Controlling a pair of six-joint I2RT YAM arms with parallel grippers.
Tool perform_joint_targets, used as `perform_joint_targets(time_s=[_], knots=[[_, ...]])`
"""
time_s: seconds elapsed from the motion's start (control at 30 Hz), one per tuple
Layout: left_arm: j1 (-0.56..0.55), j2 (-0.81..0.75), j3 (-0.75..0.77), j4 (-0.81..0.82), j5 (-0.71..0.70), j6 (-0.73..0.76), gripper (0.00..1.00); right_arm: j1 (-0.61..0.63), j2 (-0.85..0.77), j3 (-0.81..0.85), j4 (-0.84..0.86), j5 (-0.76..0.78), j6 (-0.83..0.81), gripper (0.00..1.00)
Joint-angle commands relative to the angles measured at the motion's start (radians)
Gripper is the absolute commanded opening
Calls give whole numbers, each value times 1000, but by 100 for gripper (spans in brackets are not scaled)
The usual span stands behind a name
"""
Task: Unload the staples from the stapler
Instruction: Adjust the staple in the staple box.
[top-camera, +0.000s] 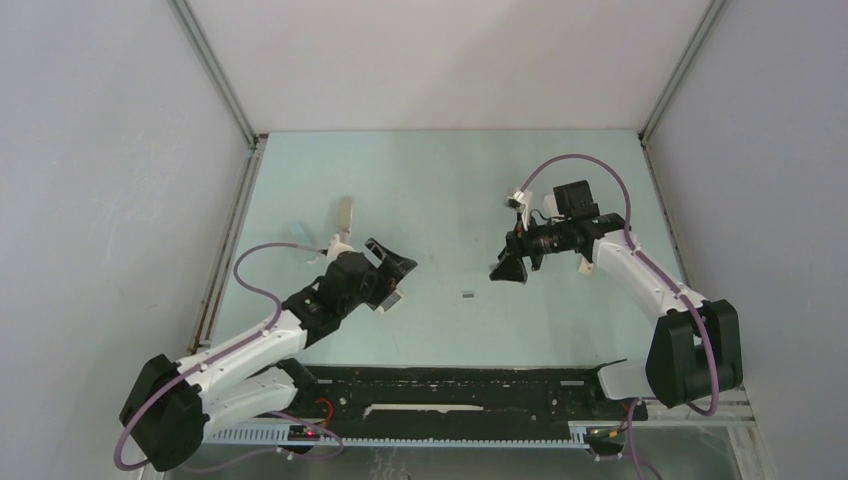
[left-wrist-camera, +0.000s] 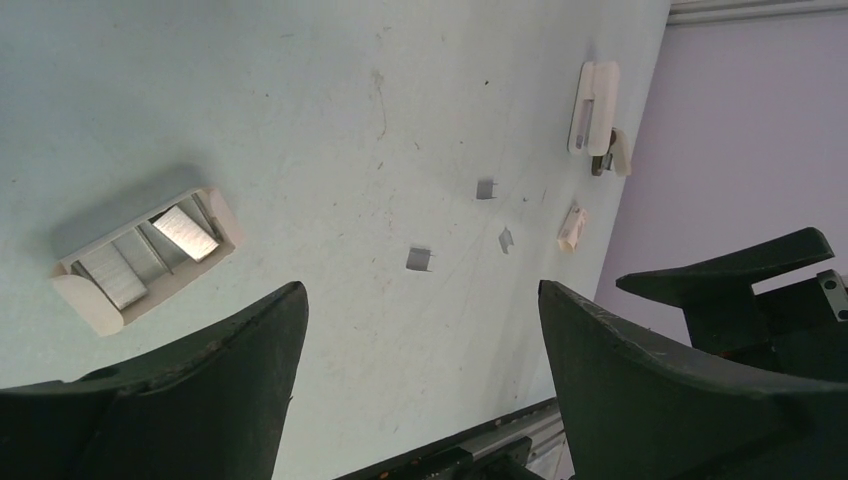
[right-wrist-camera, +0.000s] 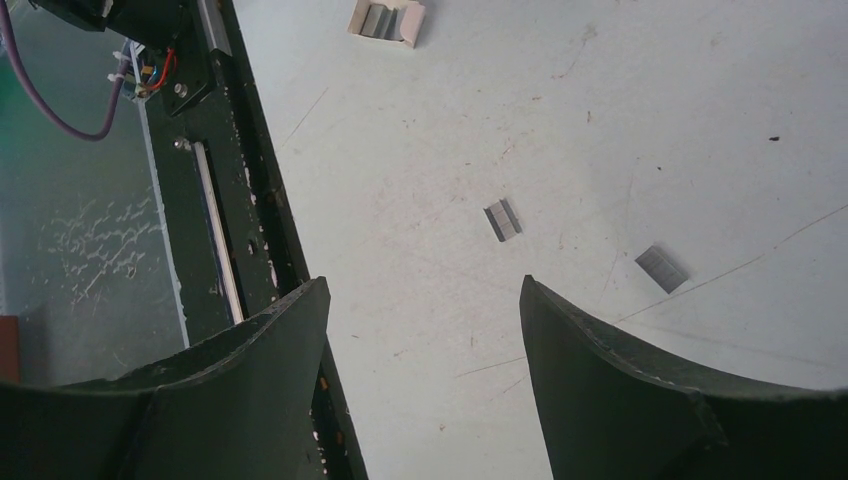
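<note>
Staples lie loose; L gripper, R gripper wide open (both empty).

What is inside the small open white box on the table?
Two silvery staple blocks lie side by side in the box; anything beneath them is covered.

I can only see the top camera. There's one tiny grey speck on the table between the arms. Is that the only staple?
Observer: No. The left wrist camera shows three loose staples lying apart from each other.
Operator: What's that white bit by the left gripper?
Observer: A small open white box with staple strips inside.
Operator: Are the grippers holding anything?
Observer: No. In the wrist cameras the left gripper and the right gripper are both open, with nothing between their fingers.
</note>
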Motion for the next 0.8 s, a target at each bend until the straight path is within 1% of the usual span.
perform_joint_targets(time_s=[0.0,0.13,0.17,0.37,0.43,0.47,0.57,0.63,0.67,0.77], knots=[[-11,19,69,-26,-34,-36,89,-12,-36,0,17,-28,8,79],[-19,36,74,-31,-47,-59,88,-15,-33,1,19,-32,9,79],[-21,40,75,-35,-50,-66,86,-14,-33,1,18,-34,9,79],[-27,105,113,-62,-61,-92,82,-16,-27,1,20,-38,9,79],[-27,138,135,-75,-57,-93,78,-17,-27,1,21,-39,9,79],[-26,158,146,-80,-52,-94,74,-17,-27,1,21,-39,9,79],[-27,205,177,-120,-53,-102,72,-20,-32,1,21,-42,10,79],[-27,221,190,-154,-73,-109,62,-23,-33,1,20,-45,9,79],[-27,224,196,-171,-84,-112,60,-25,-35,1,19,-45,9,79],[-28,225,216,-243,-127,-119,59,-29,-37,1,19,-49,10,79]])
